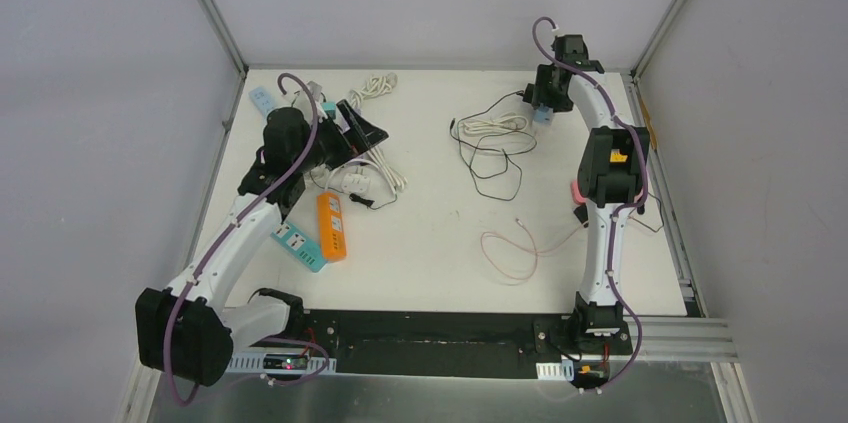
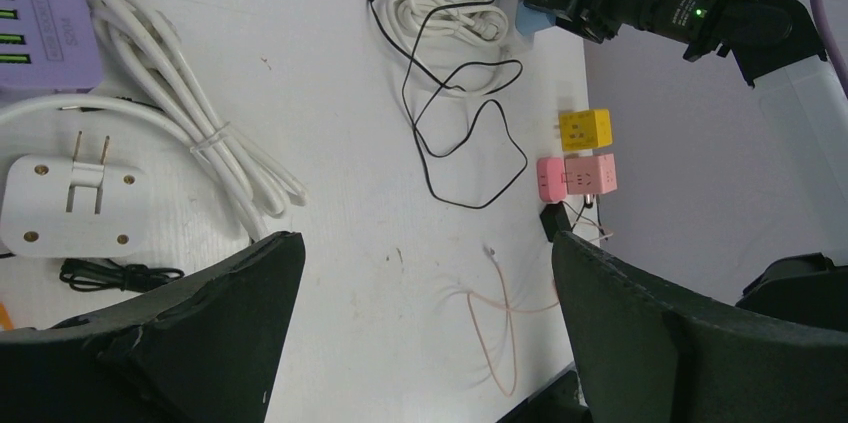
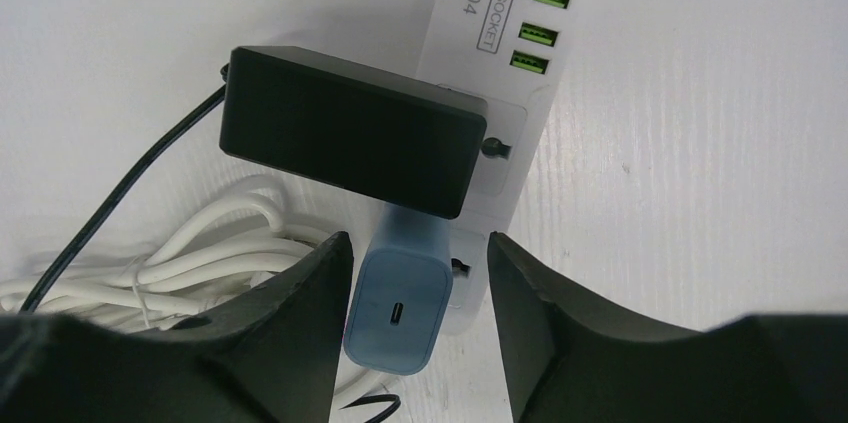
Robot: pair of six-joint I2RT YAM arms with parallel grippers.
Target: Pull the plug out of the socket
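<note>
Blue rectangular plastic charger plug [image 3: 395, 308] sits in the white plastic power strip [image 3: 515, 73] near the bench's [image 3: 700, 193] far right corner. My right tool [image 3: 415, 243], spread open, straddles it, the plug's length pointing back at the tool.

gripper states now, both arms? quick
Left gripper: open, empty.
Right gripper: open, straddling the blue charger, not clamped.
</note>
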